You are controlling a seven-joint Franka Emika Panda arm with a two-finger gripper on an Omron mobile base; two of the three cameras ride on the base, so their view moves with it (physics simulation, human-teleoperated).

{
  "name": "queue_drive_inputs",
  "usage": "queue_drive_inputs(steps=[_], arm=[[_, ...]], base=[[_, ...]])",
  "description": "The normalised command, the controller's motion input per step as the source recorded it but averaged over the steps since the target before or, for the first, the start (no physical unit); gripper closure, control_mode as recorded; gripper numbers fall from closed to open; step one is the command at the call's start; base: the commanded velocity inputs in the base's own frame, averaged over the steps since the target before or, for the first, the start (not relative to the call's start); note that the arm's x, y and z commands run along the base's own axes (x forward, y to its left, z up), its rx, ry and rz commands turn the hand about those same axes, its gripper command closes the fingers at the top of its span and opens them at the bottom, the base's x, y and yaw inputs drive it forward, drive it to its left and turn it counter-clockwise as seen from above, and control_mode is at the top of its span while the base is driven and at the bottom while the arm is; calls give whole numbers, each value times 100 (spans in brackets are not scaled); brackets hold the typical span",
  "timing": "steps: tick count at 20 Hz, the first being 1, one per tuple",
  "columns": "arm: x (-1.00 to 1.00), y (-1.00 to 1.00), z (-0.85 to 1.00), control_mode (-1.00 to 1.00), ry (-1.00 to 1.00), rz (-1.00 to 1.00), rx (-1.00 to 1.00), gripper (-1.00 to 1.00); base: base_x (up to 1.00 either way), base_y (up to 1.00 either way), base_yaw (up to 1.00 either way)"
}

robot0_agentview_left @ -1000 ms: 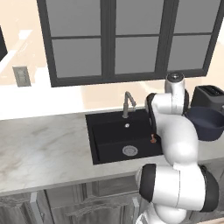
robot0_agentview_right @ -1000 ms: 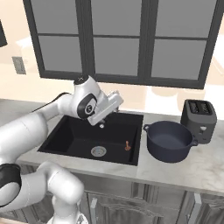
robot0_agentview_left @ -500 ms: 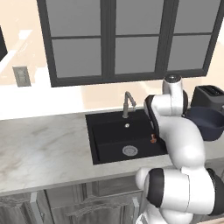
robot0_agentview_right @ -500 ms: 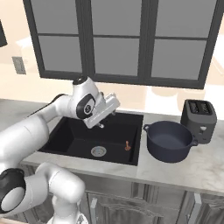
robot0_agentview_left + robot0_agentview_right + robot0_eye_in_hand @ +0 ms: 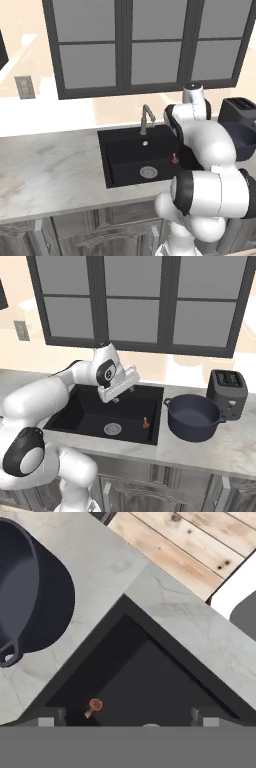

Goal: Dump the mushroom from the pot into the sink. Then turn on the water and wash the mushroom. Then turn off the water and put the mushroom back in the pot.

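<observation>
The tiny reddish-brown mushroom (image 5: 146, 422) lies on the floor of the black sink (image 5: 90, 413), near its right wall, also seen as the mushroom (image 5: 175, 159) (image 5: 93, 706). The navy-blue pot (image 5: 194, 417) stands upright on the counter right of the sink, and the pot (image 5: 30, 597) looks empty from the hand. My gripper (image 5: 116, 399) hangs open above the back of the basin, near where the faucet stands. In the hand view the gripper (image 5: 125, 719) has its fingertips (image 5: 47, 717) wide apart with nothing held between them.
A grey faucet (image 5: 145, 117) rises behind the sink (image 5: 125, 160). A black toaster (image 5: 227, 388) stands behind the pot on the right. The round steel drain (image 5: 113, 429) sits mid-basin. Marble counter (image 5: 50, 170) stretches to the left.
The hand has shifted slightly to the left above the sink, jaws still open. The mushroom and the pot have not moved.
</observation>
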Motion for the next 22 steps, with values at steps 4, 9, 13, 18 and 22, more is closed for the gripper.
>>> queue_drive_inputs(steps=[4,9,13,18,22], arm=[[14,0,-45,-100,2,-3,3,-100],[1,3,-45,-100,-10,-7,0,-100],[12,9,-44,-100,-14,-10,0,-100],[21,9,-44,-100,-12,-12,0,-100],[37,8,-42,-100,-3,-12,0,-100]], base=[[0,0,0],[0,0,0],[0,0,0],[0,0,0],[0,0,0]])
